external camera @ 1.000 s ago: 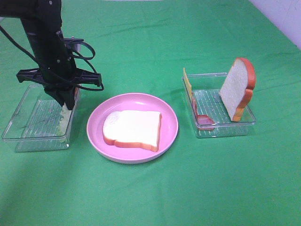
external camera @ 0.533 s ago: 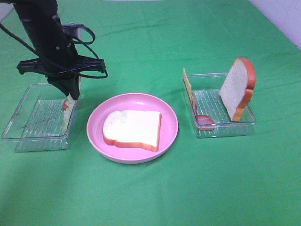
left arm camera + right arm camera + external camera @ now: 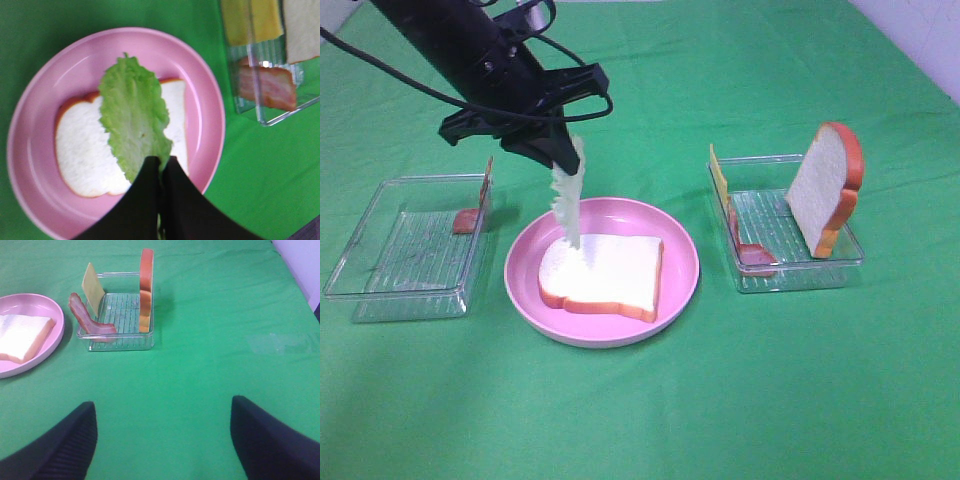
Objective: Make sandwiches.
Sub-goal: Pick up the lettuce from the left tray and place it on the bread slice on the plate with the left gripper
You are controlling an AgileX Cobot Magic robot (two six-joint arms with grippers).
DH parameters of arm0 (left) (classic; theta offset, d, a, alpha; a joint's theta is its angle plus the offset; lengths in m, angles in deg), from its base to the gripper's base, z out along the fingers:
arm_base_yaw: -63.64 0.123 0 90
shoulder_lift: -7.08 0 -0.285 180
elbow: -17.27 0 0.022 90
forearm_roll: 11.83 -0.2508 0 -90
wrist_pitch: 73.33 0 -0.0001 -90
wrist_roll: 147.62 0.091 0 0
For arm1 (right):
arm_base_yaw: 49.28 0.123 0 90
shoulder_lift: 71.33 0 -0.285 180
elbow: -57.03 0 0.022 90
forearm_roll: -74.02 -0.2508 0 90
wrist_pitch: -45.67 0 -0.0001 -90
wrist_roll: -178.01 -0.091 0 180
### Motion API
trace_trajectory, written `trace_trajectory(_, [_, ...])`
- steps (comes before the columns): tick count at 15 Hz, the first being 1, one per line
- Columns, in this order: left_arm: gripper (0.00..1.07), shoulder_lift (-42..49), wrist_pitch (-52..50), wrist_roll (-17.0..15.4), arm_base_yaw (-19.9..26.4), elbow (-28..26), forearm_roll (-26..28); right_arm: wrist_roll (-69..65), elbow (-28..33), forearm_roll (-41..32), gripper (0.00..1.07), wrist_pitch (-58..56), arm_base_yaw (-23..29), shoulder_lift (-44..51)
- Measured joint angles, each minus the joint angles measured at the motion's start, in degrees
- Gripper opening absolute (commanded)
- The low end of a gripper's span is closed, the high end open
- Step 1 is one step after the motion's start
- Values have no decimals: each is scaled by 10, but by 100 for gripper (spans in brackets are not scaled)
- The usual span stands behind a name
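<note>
One bread point(image 3: 605, 277) lies on the plate point(image 3: 520, 272); the left hand point(image 3: 565, 152) grips lettuce point(image 3: 567, 200) above the plate; bacon point(image 3: 753, 256), cheese point(image 3: 719, 176) and second slice point(image 3: 827, 190) not yet added.

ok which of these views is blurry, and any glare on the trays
Left wrist view: the left pincer is a dark blur, the lettuce fairly sharp, a glint on the cheese tray. Right wrist view: the right pincer is fairly sharp. Exterior high view: even light, faint shadows, pale reflections in the other tray.
</note>
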Motion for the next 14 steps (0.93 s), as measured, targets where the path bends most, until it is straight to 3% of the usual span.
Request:
trace_trajectory(6, [0, -1, -77, 6, -81, 0, 25, 0, 0, 0, 71, 0, 0, 0])
trace_trajectory(10, [0, -35, -74, 15, -89, 0, 24, 0, 0, 0, 71, 0, 0, 0])
trace_trajectory(14, [0, -55, -71, 18, -89, 0, -44, 0, 0, 0, 71, 0, 0, 0])
